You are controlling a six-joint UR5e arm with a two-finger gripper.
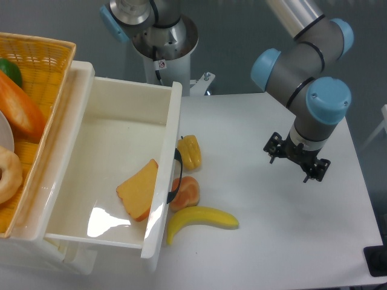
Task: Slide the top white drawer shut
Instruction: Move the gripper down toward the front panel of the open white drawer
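The top white drawer [109,136] stands pulled far out to the right of the cabinet, its glossy tray open to view. Its front panel [166,175] carries a black curved handle [176,175]. A yellow wedge of toy cheese [140,189] lies inside the tray. My gripper [295,162] hangs over the white table well to the right of the drawer front, pointing down. It is seen from above and holds nothing that I can see; its fingers are open.
Right in front of the drawer panel lie a yellow pepper [190,151], a brown bread roll and a banana [202,220]. A yellow wicker basket [36,72] with toy food sits on top of the cabinet at the left. The arm's base [160,36] stands at the back.
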